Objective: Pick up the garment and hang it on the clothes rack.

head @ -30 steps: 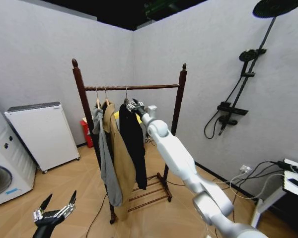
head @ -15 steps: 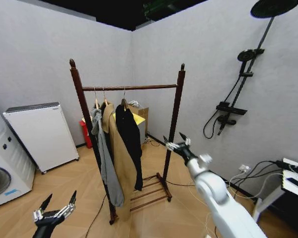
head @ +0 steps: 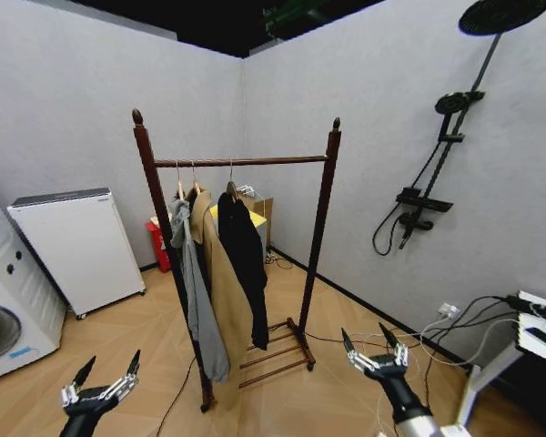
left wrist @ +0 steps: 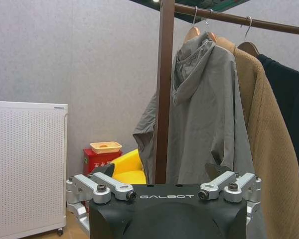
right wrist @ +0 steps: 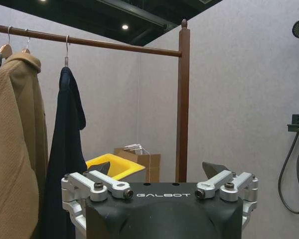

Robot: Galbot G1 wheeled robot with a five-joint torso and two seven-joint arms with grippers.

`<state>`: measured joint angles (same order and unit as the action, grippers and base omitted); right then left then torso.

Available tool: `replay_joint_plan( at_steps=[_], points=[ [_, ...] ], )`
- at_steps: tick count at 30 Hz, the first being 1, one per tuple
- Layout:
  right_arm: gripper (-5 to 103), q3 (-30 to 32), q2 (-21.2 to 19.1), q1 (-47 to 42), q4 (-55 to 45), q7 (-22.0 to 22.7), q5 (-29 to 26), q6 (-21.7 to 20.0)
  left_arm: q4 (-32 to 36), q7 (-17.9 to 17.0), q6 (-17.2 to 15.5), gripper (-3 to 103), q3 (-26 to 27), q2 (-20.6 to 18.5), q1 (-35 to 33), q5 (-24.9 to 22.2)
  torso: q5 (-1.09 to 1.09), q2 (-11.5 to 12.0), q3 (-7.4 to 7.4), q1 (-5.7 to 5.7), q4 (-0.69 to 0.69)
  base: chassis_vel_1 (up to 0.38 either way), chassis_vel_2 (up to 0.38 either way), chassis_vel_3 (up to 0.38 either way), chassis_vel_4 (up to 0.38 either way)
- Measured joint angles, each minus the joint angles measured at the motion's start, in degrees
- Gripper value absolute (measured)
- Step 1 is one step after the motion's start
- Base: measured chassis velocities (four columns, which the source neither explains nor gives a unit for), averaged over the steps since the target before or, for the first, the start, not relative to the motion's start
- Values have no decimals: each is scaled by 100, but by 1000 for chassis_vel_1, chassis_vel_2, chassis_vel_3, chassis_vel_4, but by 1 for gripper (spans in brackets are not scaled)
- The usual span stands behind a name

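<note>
The garment [head: 244, 259], a long black coat on a wooden hanger, hangs by its hook from the top bar of the clothes rack [head: 241, 161], to the right of the other coats. It shows again in the right wrist view [right wrist: 65, 149] and at the left wrist view's edge [left wrist: 296, 124]. The rack's dark wooden posts [left wrist: 165, 89] [right wrist: 183, 99] stand ahead of both wrists. My right gripper [head: 371, 357] [right wrist: 157, 169] is low at the front right, well clear of the rack, open and holding nothing. My left gripper [head: 103, 391] [left wrist: 159, 172] is low at the front left, also open.
A tan coat [head: 220, 273] and a grey hooded coat [head: 193, 291] hang left of the black one. A white appliance [head: 77, 246] and a washing machine [head: 0, 319] stand at the left. A shower fixture [head: 437, 182] is on the right wall. Cables [head: 437, 332] cross the floor there.
My right arm has let go at the black coat's hanger and has come back and down to the front right. The coat stays on the bar. The left arm has not moved.
</note>
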<state>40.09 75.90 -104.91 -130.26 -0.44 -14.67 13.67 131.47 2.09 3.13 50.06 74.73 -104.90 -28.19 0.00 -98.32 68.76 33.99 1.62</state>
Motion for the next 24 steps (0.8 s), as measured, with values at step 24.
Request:
replay_joint_plan(
  at_steps=[24],
  points=[
    [100,-61,17,94,47,18,-12,-46,0,0,0,100,0,0,0,0,0,1,1,1,1,-8,-10,-9,-12]
  ],
)
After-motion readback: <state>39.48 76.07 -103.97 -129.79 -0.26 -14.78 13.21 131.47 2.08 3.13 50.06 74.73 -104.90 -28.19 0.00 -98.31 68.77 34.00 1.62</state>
